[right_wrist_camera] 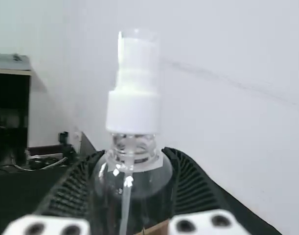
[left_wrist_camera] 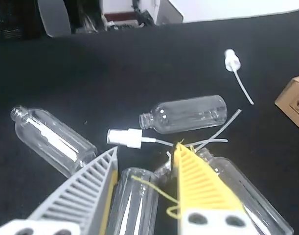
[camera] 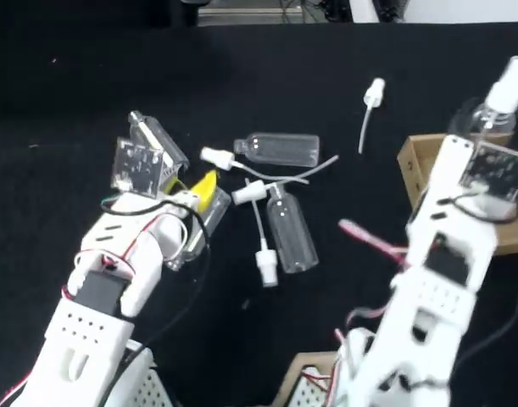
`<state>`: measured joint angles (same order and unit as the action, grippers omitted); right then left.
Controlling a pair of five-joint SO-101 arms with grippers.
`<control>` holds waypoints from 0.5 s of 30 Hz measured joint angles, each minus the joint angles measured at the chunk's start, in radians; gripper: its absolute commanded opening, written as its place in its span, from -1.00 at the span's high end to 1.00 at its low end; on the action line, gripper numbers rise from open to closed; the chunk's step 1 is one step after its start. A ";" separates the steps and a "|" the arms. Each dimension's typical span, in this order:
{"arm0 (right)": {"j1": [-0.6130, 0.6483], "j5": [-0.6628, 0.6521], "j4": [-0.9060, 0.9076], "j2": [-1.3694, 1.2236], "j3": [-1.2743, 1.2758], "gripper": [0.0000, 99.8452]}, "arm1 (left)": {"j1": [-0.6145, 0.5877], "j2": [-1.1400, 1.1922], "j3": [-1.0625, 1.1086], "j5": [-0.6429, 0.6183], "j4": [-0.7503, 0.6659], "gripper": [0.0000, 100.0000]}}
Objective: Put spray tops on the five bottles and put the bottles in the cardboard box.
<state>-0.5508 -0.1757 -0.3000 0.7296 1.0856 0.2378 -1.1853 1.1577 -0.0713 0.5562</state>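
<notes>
My left gripper (left_wrist_camera: 144, 149) is open, low over the table, its grey and yellow fingers on either side of a clear bottle (left_wrist_camera: 134, 196) lying under it. Three more uncapped bottles lie nearby: one (camera: 153, 136) beside the arm, one (camera: 280, 149) farther back and one (camera: 291, 229) in the middle. Loose white spray tops (camera: 216, 157) (camera: 250, 193) (camera: 265, 263) lie among them, and another (camera: 373, 93) lies apart. My right gripper (right_wrist_camera: 132, 156) is shut on a capped bottle (camera: 496, 106), held upright above the cardboard box (camera: 415, 165).
Red wires stick out over the black table between the bottles and the right arm. The arms' white bases and a piece of cardboard (camera: 305, 373) stand along the near edge. The far left of the tabletop (camera: 55, 85) is bare.
</notes>
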 measured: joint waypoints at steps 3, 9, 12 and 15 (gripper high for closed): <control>-0.037 0.002 -0.176 -0.238 -0.058 0.98 | -0.002 -0.006 0.031 -0.061 -0.011 0.66; -0.098 0.008 -0.485 -0.675 -0.199 0.98 | -0.002 -0.015 0.078 -0.127 -0.038 0.66; -0.124 0.063 -0.557 -0.850 -0.295 0.98 | -0.002 -0.017 0.149 -0.135 -0.114 0.66; -0.143 0.100 -0.572 -0.997 -0.407 0.98 | -0.002 -0.017 0.210 -0.137 -0.198 0.66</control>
<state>-0.6935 -0.0760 -0.8723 -0.2677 0.6790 0.2363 -1.2022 1.3679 -0.2079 0.3583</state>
